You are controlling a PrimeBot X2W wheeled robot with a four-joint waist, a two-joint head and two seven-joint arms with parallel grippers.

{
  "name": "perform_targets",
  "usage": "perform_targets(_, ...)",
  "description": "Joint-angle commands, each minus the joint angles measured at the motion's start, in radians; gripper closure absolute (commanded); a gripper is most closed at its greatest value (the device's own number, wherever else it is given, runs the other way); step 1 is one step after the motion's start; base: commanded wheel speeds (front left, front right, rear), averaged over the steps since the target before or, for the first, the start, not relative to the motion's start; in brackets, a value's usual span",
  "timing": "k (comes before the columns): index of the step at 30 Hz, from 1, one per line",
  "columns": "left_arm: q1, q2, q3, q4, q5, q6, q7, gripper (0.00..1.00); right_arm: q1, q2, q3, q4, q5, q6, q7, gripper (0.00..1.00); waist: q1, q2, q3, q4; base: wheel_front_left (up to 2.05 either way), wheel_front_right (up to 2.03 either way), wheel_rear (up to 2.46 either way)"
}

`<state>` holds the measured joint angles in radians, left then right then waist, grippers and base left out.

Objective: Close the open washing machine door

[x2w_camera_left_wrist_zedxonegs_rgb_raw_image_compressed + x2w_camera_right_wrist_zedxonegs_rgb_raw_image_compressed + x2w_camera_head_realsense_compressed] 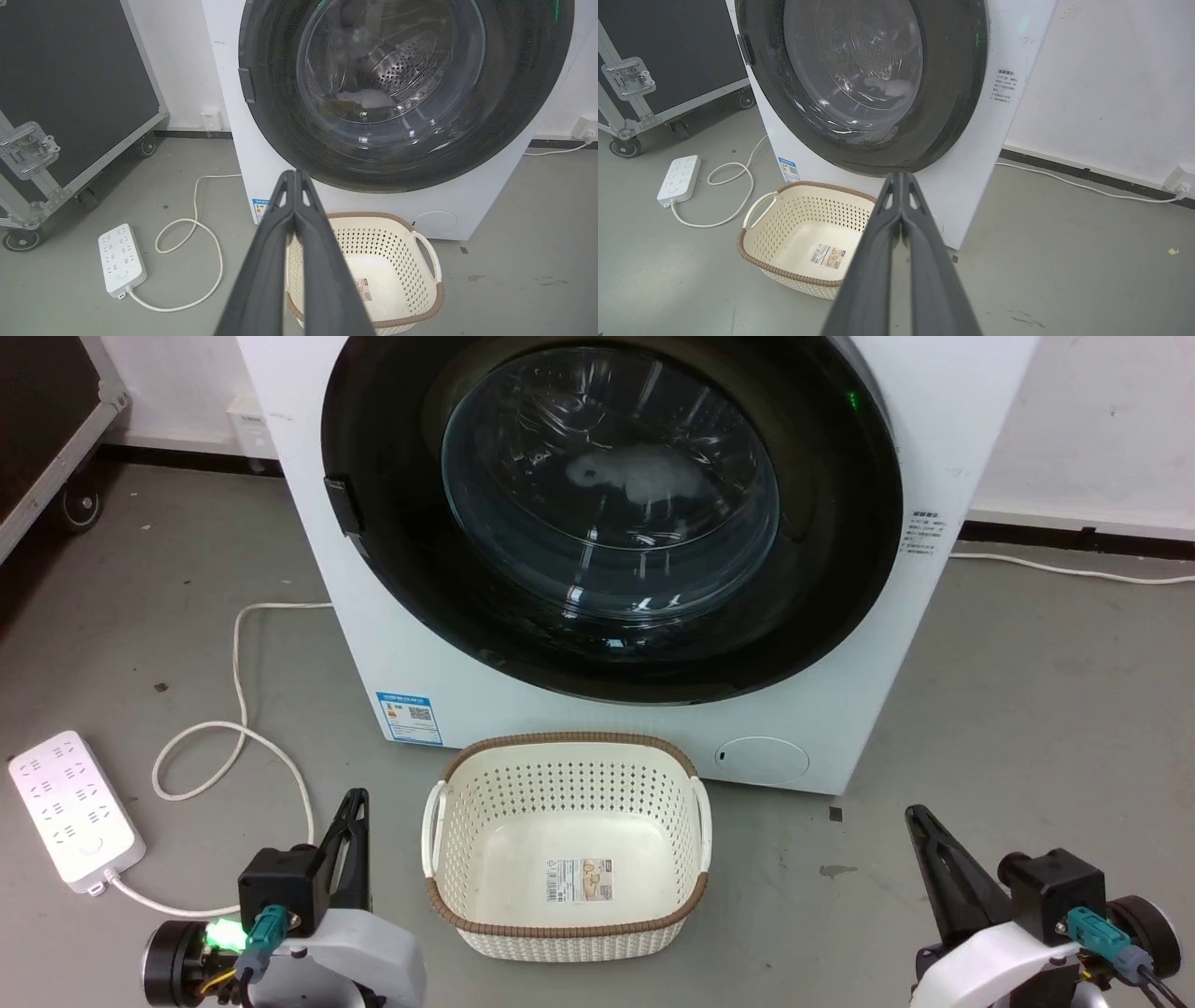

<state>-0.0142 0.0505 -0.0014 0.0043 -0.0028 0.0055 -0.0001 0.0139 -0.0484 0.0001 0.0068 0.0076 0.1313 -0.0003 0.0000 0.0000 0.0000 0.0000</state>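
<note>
Large round washing machine door (611,513), glossy black rim with a clear glass bowl window: it sits flat against the front of the big white front-loading washing machine (597,737). No gap shows around the rim in either wrist view. It looks closed to me, but you can't confirm the latch from here.

Risks:
- The door may only be resting on the catch. If so it swings back out as soon as nothing holds it.
- If you give it a confirming push, do it at the small dark handle tab (343,504) on the rim's left edge. Thin tips on the glossy rim or the glass will skate.
- The cream perforated plastic basket (569,747) sits on the floor just in front of the washer, below the door and between the arms. A low reach or a roll forward shoves it.
- The white cable (238,709) loops on the floor to your left, beside the white power strip (70,812).

Orientation: the door faces straight out at you. It's round, so there's no long axis. Its centre line runs front to back into the drum. The handle is on the left, so I judge the hinge is on the right.

Left gripper (353,807) and right gripper (920,821) both have their fingers pressed together and hold nothing. They're low and well apart from the door.
</note>
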Motion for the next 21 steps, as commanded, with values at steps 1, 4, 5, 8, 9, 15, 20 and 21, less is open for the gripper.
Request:
perform_targets(1, 0.014, 0.000, 0.001, -0.004, 0.003, -0.005, 0.000, 1.00, -0.014, -0.002, 0.000, -0.007, -0.008, -0.001, 0.000, 1.00, 0.0000, 0.0000, 0.000, 0.000, 0.00, 0.00, 0.00)
perform_targets(4, 0.014, 0.000, 0.001, -0.004, 0.003, -0.005, 0.000, 1.00, -0.014, -0.002, 0.000, -0.007, -0.008, -0.001, 0.000, 1.00, 0.0000, 0.0000, 0.000, 0.000, 0.00, 0.00, 0.00)
perform_targets(5, 0.014, 0.000, 0.001, -0.004, 0.003, -0.005, 0.000, 1.00, -0.014, -0.002, 0.000, -0.007, -0.008, -0.001, 0.000, 1.00, 0.0000, 0.0000, 0.000, 0.000, 0.00, 0.00, 0.00)
perform_targets(8, 0.014, 0.000, 0.001, -0.004, 0.003, -0.005, 0.000, 1.00, -0.014, -0.002, 0.000, -0.007, -0.008, -0.001, 0.000, 1.00, 0.0000, 0.0000, 0.000, 0.000, 0.00, 0.00, 0.00)
perform_targets(9, 0.014, 0.000, 0.001, -0.004, 0.003, -0.005, 0.000, 1.00, -0.014, -0.002, 0.000, -0.007, -0.008, -0.001, 0.000, 1.00, 0.0000, 0.0000, 0.000, 0.000, 0.00, 0.00, 0.00)
perform_targets(15, 0.014, 0.000, 0.001, -0.004, 0.003, -0.005, 0.000, 1.00, -0.014, -0.002, 0.000, -0.007, -0.008, -0.001, 0.000, 1.00, 0.0000, 0.0000, 0.000, 0.000, 0.00, 0.00, 0.00)
perform_targets(20, 0.014, 0.000, 0.001, -0.004, 0.003, -0.005, 0.000, 1.00, -0.014, -0.002, 0.000, -0.007, -0.008, -0.001, 0.000, 1.00, 0.0000, 0.0000, 0.000, 0.000, 0.00, 0.00, 0.00)
perform_targets(21, 0.014, 0.000, 0.001, -0.004, 0.003, -0.005, 0.000, 1.00, -0.014, -0.002, 0.000, -0.007, -0.008, -0.001, 0.000, 1.00, 0.0000, 0.0000, 0.000, 0.000, 0.00, 0.00, 0.00)
